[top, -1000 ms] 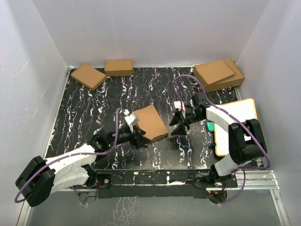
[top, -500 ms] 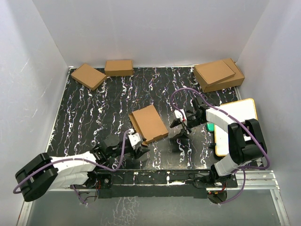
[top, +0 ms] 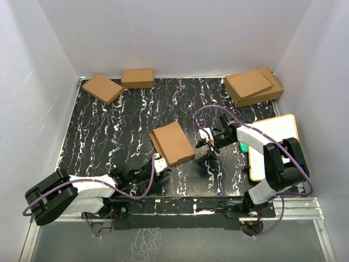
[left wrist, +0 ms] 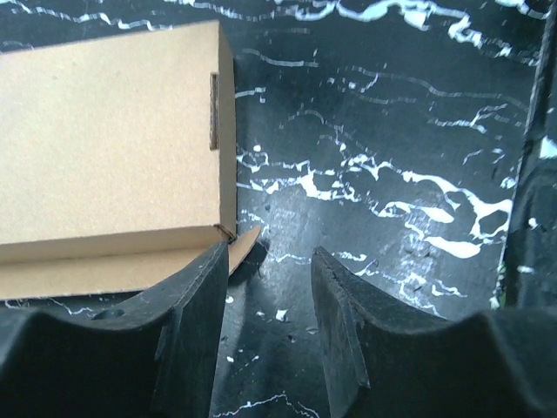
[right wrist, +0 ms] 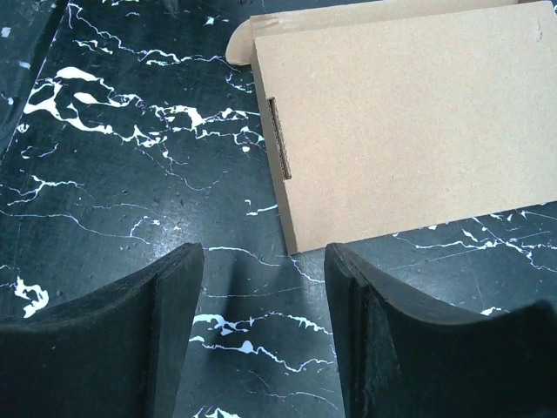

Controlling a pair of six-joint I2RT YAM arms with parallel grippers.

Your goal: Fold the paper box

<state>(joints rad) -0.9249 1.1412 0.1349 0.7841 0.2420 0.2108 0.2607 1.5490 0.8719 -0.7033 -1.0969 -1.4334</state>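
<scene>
The paper box [top: 173, 143] is a thin brown cardboard rectangle with a long flap still sticking out along its left side, lying flat in the middle of the black marbled table. My left gripper [top: 158, 166] sits low by the box's near corner, apart from it. In the left wrist view the box [left wrist: 104, 139] fills the upper left, and a small flap tip [left wrist: 247, 243] pokes out at its corner. That gripper [left wrist: 270, 261] is open over bare table. My right gripper [top: 205, 143] hovers just right of the box. In the right wrist view the box [right wrist: 409, 122] lies ahead of the open jaws [right wrist: 265, 261], which hold nothing.
Two small brown boxes [top: 102, 88] [top: 137, 78] lie at the back left. Two larger stacked boxes [top: 253, 86] sit at the back right. A white board with a yellow rim [top: 275, 136] lies on the right, with a green thing [top: 244, 147] at its left edge.
My left gripper has drawn back from the box's left edge toward the near edge, and its jaws have narrowed. The box has settled flat. The right gripper has barely shifted.
</scene>
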